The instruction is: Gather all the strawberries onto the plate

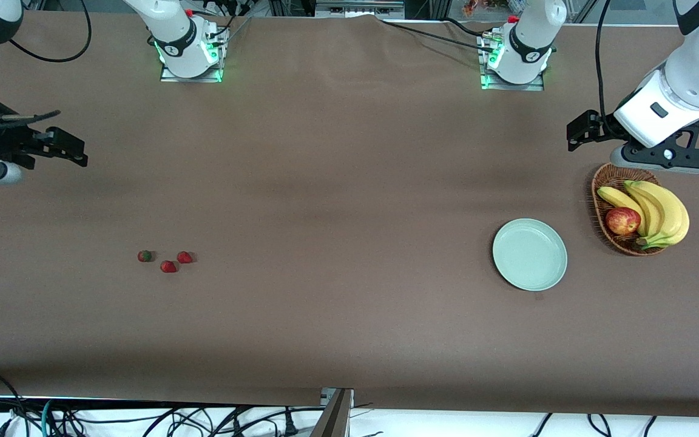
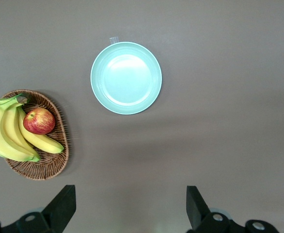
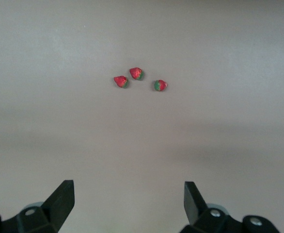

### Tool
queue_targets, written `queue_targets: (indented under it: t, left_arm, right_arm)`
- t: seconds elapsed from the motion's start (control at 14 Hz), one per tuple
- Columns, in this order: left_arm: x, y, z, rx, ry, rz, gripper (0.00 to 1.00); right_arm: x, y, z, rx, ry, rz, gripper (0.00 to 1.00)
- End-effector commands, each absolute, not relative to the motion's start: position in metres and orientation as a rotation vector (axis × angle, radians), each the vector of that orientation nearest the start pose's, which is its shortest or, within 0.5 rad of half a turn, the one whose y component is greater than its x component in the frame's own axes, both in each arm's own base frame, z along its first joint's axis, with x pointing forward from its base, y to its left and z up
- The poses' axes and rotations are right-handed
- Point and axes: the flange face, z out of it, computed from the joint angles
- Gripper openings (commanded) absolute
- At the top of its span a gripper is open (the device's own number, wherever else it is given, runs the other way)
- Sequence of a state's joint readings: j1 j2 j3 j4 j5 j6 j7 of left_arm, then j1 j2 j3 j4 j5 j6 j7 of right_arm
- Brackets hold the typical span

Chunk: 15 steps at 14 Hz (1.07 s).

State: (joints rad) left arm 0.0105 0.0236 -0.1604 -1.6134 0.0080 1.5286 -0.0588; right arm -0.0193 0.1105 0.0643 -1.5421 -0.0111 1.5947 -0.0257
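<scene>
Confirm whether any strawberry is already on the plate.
No: the plate lies bare, while all three strawberries sit together on the table toward the right arm's end.

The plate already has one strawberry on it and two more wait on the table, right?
Not quite. The plate holds nothing; the left wrist view shows it bare. All three strawberries lie together on the table, toward the right arm's end, as the front view shows.

Bare table (image 1: 337,200) surrounds the strawberries (image 1: 168,261) and plate (image 1: 530,254); basket (image 1: 604,212) crowds the plate, seemingly apart.
</scene>
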Motion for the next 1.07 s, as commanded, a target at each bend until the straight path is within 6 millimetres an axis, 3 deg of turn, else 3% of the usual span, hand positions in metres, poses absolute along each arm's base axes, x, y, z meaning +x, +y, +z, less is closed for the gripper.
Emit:
queue_targets:
  t: [0.0, 0.14, 0.21, 0.36, 0.64, 0.86, 1.0]
  left_arm:
    - [0.553, -0.083, 0.586, -3.133, 0.174, 0.181, 1.0]
    - [0.555, -0.083, 0.584, -3.132, 0.178, 0.185, 1.0]
    - [0.557, -0.082, 0.581, -3.129, 0.176, 0.185, 1.0]
    - [0.558, -0.082, 0.581, -3.13, 0.176, 0.178, 1.0]
    - [0.558, -0.089, 0.58, -3.127, 0.195, 0.172, 1.0]
    - [0.558, -0.089, 0.579, -3.13, 0.195, 0.18, 1.0]
    - [0.558, -0.089, 0.579, -3.13, 0.193, 0.178, 1.0]
  right_arm:
    - [0.603, 0.026, 0.556, -3.146, -0.108, 0.117, 1.0]
    - [0.623, 0.032, 0.518, -3.151, -0.135, 0.139, 1.0]
    - [0.636, 0.041, 0.484, -3.15, -0.162, 0.167, 1.0]
    - [0.65, 0.048, 0.454, -3.147, -0.176, 0.162, 1.0]
    - [0.676, 0.081, 0.374, -3.131, -0.209, 0.133, 1.0]
    - [0.681, 0.092, 0.336, -3.14, -0.167, 0.152, 1.0]
    - [0.686, 0.089, 0.311, -3.139, -0.158, 0.147, 1.0]
